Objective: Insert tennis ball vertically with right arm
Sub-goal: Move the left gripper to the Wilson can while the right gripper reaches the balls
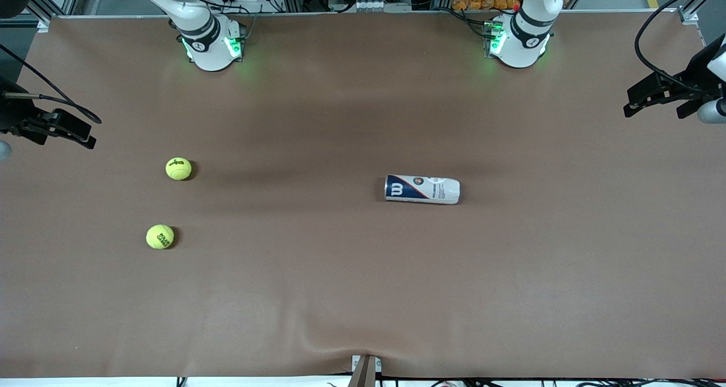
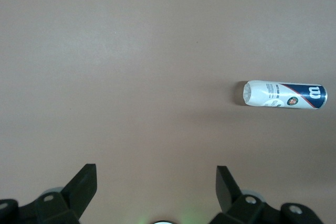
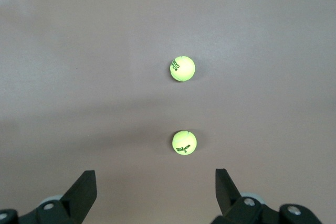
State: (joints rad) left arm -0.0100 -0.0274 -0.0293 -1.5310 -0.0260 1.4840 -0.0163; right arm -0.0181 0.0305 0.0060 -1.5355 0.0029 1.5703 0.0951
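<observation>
Right gripper (image 3: 152, 195): jaws released and spread wide, empty, raised over the right arm's end of the tabletop (image 1: 340, 290); it shows only at the edge of the front view.
Nearer ball to these jaws: the tennis ball marked with a 3 (image 3: 184, 142) lies straight ahead of the gap between the jaws, close in and a little off its centre line. I take it for the ball farther from the front camera (image 1: 178, 168).
Farther ball from these jaws: the second tennis ball (image 3: 182, 68) sits on nearly the same line, further out from the jaws, apart from the first. In the front view it is the one nearer to the camera (image 1: 160, 236).
Can: the tennis ball can (image 1: 422, 189) lies on its side near mid-tabletop, well apart from both balls. Its long axis runs along the tabletop from one arm's end toward the other, not upright.
Left gripper (image 2: 156, 195): jaws released, empty, waiting over its own end of the tabletop; the can (image 2: 284, 94) lies ahead and off to one side of them, pale end toward the jaws.
Which arm is nearer: the right arm to both balls, the left arm to the can, judging by the wrist views.
What the move turns on: a vertical insertion likely needs the can stood up first, while the right jaws drop onto the closer ball.
</observation>
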